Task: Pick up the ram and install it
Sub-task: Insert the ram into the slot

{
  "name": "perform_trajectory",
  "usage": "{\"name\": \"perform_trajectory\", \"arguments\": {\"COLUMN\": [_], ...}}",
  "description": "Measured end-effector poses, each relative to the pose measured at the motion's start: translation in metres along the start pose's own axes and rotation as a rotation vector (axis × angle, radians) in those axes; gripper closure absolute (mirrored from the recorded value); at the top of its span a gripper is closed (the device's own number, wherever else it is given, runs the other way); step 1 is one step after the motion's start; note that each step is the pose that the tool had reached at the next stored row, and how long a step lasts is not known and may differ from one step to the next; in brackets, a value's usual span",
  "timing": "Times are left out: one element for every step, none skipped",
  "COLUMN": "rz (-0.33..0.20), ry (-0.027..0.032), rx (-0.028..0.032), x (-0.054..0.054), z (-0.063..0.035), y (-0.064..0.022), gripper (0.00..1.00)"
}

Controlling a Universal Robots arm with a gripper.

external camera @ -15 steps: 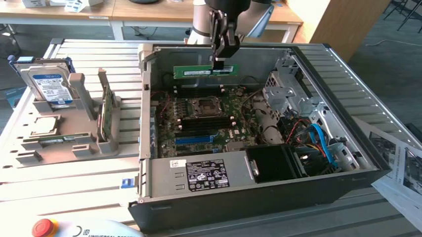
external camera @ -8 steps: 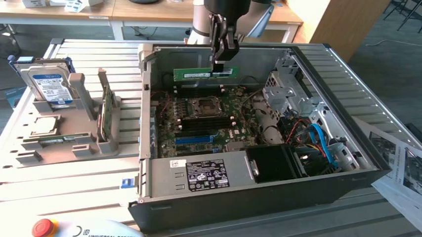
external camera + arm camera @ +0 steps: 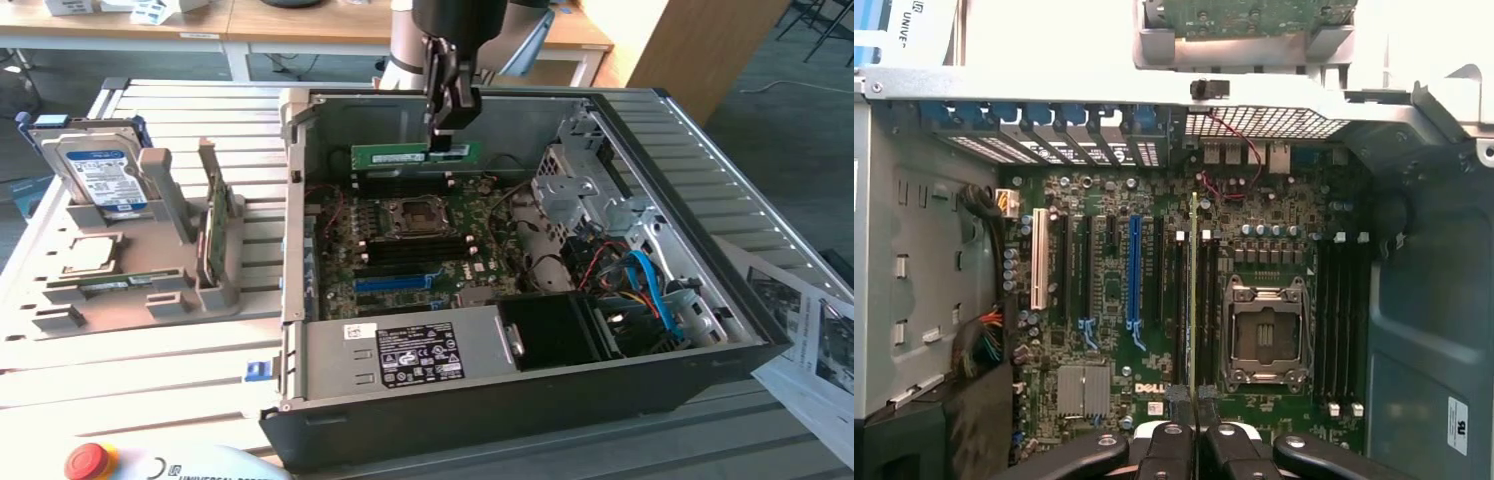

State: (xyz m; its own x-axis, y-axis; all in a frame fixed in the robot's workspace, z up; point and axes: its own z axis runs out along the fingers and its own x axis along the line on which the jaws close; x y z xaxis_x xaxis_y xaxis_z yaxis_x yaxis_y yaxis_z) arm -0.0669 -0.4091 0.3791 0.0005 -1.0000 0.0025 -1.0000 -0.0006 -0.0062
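Observation:
The ram (image 3: pixel 400 156) is a long thin green stick with a white sticker, hanging level above the far part of the motherboard (image 3: pixel 441 262) inside the open computer case (image 3: pixel 561 400). My gripper (image 3: pixel 451 128) is shut on its right end from above. In the wrist view the ram (image 3: pixel 1194 290) appears edge-on as a thin line running out from between my gripper's (image 3: pixel 1194 432) fingers. It lies over the black memory slots (image 3: pixel 1206 300) beside the CPU socket (image 3: pixel 1264 335), and it does not touch a slot.
A grey holder tray (image 3: pixel 134 290) at the exterior view's left carries a hard drive (image 3: pixel 100 175), a CPU chip (image 3: pixel 83 257) and an upright green card (image 3: pixel 214 230). A power supply (image 3: pixel 407 355) and blue cables (image 3: pixel 654 290) fill the case's near side. A red stop button (image 3: pixel 88 461) sits at the front.

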Motion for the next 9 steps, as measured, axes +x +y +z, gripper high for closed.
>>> {"name": "perform_trajectory", "arguments": {"rz": [0.0,0.0,0.0,0.0,0.0,0.0,0.0,0.0,0.0], "ry": [-0.0001,0.0001,0.0,0.0001,0.0003,0.0003,0.0003,0.0002,0.0001], "rx": [0.0001,0.0,0.0001,0.0,-0.0001,-0.0001,-0.0001,0.0,0.0], "x": [0.0,0.0,0.0,0.0,0.0,0.0,0.0,0.0,0.0], "z": [0.0014,0.0027,0.0038,0.0042,0.0043,0.0043,0.0044,0.0044,0.0045], "y": [0.0,0.0,0.0,0.0,0.0,0.0,0.0,0.0,0.0], "gripper": [0.88,0.88,0.88,0.88,0.88,0.88,0.88,0.88,0.88]}}
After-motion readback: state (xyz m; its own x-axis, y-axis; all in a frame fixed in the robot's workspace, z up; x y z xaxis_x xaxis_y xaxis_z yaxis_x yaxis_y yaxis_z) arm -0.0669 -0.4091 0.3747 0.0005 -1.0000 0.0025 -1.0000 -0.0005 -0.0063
